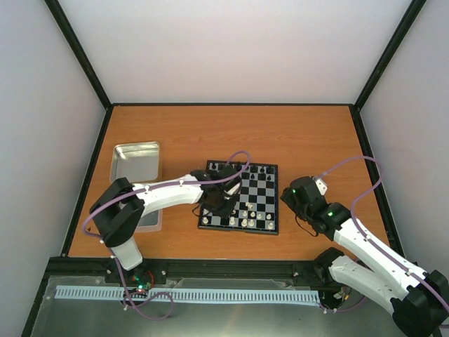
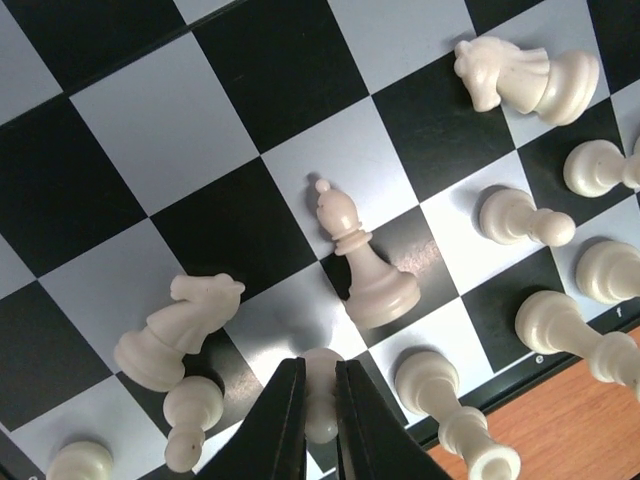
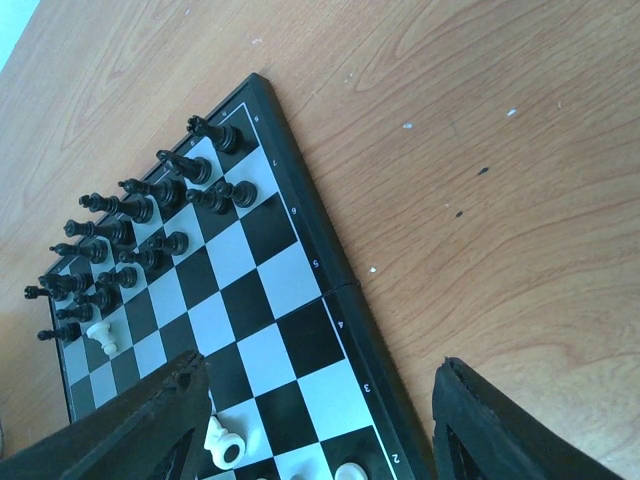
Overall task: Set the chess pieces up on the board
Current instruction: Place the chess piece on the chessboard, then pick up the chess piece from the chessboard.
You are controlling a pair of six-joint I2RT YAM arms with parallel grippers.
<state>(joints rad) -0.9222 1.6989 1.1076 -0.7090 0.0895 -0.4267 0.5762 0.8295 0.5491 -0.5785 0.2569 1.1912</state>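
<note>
White pawn (image 2: 320, 378) | clamped in left claw (image 2: 318, 368), over board (image 2: 200, 150) | right claw (image 3: 322, 365) apart

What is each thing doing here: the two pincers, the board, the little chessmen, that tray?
left pincer, shut on a white piece
right pincer, open, holding nothing
board, lying flat, only partly set
black pieces, upright in two rows at the far side
white knight, lying on its side
metal tray, lying left of the board
</note>
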